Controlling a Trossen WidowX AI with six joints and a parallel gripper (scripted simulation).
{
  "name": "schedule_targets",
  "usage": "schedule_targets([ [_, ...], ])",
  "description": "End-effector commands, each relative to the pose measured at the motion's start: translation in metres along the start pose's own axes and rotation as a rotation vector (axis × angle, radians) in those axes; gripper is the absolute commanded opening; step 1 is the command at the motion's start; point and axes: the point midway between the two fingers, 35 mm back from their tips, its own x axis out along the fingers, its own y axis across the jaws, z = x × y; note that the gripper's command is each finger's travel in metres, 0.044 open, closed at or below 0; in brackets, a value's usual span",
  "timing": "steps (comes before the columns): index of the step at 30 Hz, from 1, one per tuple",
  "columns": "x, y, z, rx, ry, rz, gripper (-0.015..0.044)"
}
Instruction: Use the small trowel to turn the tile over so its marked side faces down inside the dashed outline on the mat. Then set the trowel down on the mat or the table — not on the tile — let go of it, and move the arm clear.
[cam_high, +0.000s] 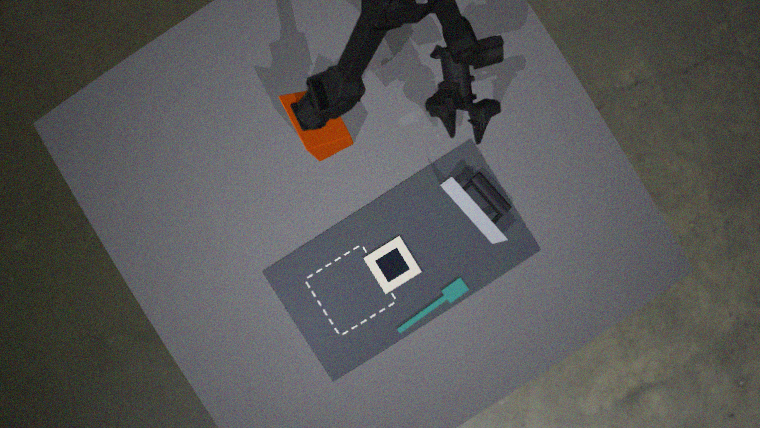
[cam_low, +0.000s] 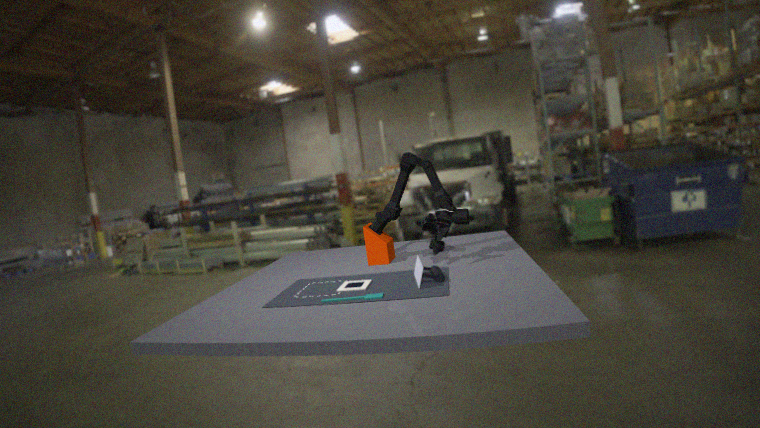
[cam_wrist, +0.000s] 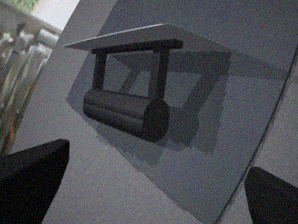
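Keep tool (cam_high: 465, 140) (cam_low: 437, 247) (cam_wrist: 161, 165) wide open, gripping nothing; advance toward 5 o'clock in the top view. Centre on trowel (cam_high: 473, 211) (cam_low: 418, 272) (cam_wrist: 150, 36) handle (cam_high: 490, 191) (cam_low: 437, 274) (cam_wrist: 117, 112) before closing squarely.

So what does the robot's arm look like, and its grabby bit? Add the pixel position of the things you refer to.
The arm (cam_high: 366, 39) (cam_low: 399, 186) is black all over, made of chunky tube-like pieces with joints between them. It has two matching black fingers (cam_high: 465, 139), wide at the top and narrowing to points. I can't make out any cables or writing on it.
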Motion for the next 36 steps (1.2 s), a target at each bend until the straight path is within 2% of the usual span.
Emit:
schedule_targets([
  [1,0.0,0.0,0.0,-0.005,-0.001,-0.003,0.0374],
  [11,0.021,0.0,0.002,-0.268,-0.004,-0.164,0.0111],
  [12,0.023,-0.001,0.003,-0.297,0.0,-0.182,0.01],
  [23,0.04,-0.001,0.005,-0.602,0.095,-0.368,0.01],
  [36,0.054,0.006,0.008,-0.933,0.34,-0.529,0.01],
])
